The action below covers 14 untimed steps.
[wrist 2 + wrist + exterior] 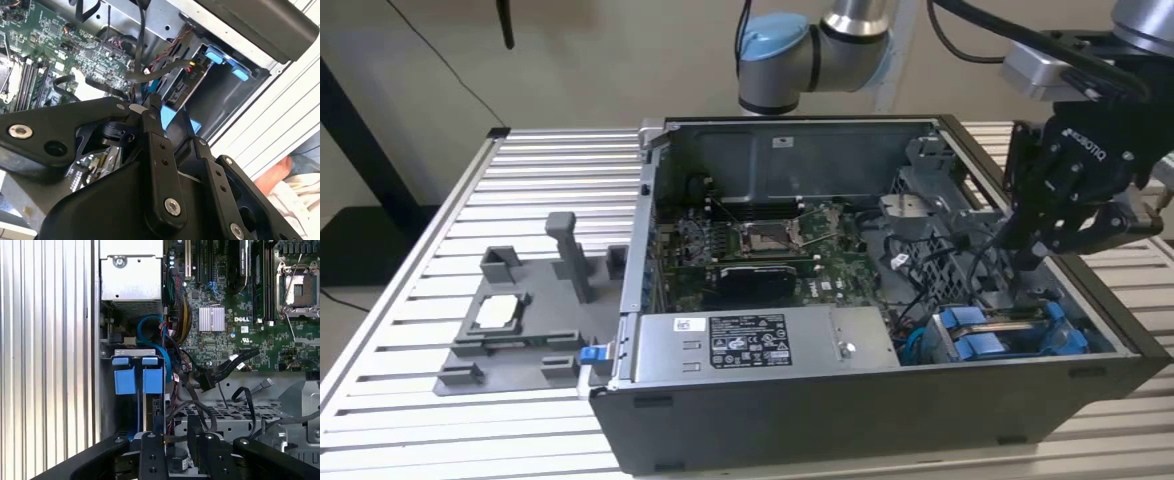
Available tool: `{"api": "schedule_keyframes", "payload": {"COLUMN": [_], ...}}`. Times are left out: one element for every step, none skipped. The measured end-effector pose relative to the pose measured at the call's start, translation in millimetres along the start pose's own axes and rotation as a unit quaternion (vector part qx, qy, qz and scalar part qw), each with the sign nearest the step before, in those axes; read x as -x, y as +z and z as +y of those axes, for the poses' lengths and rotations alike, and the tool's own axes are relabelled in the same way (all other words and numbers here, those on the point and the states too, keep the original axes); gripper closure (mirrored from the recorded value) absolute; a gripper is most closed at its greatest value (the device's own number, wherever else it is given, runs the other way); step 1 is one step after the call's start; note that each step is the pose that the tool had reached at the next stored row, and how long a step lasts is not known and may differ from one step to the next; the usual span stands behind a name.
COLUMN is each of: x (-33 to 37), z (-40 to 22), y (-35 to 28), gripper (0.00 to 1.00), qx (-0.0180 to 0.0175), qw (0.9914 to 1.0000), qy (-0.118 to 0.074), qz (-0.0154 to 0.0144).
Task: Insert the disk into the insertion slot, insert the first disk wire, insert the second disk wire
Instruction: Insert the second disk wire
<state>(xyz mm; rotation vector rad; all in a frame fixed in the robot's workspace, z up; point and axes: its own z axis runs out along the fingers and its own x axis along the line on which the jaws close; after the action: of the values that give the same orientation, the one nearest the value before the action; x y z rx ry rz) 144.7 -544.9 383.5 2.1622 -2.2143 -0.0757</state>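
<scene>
The disk [994, 338] in its blue carrier sits inside the insertion slot [1087, 350], the grey drive cage at the case corner on the exterior view's right. Its blue tabs [139, 380] stick out of the cage [132, 353] in the first wrist view. My gripper [1010, 250] hangs just above the cage, inside the case. In the second wrist view its fingertips [150, 111] stand part open beside a black disk wire [134, 82] with a small white piece near the tips. The disk's connector edge [181, 90] lies close beyond the tips.
A grey power-supply box [747, 340] fills the case front beside the cage. The motherboard [774, 250] with its CPU socket [300, 285] lies behind. Loose black and blue cables [210, 375] crowd the space by the cage. A grey fixture [520, 320] stands on the slatted table [427, 420]. A hand [277, 175] is near.
</scene>
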Motion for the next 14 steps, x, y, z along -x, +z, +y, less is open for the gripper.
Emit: {"api": "schedule_keyframes", "payload": {"x": [1.0, 2.0, 2.8, 3.4, 3.8, 4.1, 4.6, 5.2, 6.0, 7.1, 8.2, 9.3, 10.4, 11.6], "z": [1.4, 3.1, 4.8, 6.5, 8.4, 10.2, 12.0, 13.9, 15.9, 18.1, 20.1, 22.3, 24.3, 26.6], "y": [-0.2, -0.4, -0.5, -0.7, -1.0, -1.3, -1.6, -1.9, -2.0, -1.9, -1.8, -1.7, -1.7, -1.6], "gripper": [0.67, 0.67, 0.67, 0.67, 0.67, 0.67, 0.67, 0.67, 0.67, 0.67, 0.67, 0.67, 0.67, 0.67], "qx": [-0.0007, -0.0018, -0.0031, -0.0045, -0.006, -0.0076, -0.0091, -0.0106, -0.0122, -0.014, -0.0156, -0.0173, -0.019, -0.0209], "qw": [1.0, 1.0, 1.0, 0.99999, 0.99998, 0.99997, 0.99996, 0.99994, 0.99993, 0.9999, 0.99988, 0.99985, 0.99982, 0.99978], "qy": [0.0, 0.0, 0.0, 0.0, 0.0, 0.0, 0.0, 0.0, 0.0, 0.0, 0.0, 0.0, 0.0, 0.0], "qz": [0.0, 0.0, 0.0, -0.0001, -0.0001, -0.0001, -0.0002, -0.0002, -0.0003, -0.0003, -0.0003, -0.0004, -0.0004, -0.0005]}}
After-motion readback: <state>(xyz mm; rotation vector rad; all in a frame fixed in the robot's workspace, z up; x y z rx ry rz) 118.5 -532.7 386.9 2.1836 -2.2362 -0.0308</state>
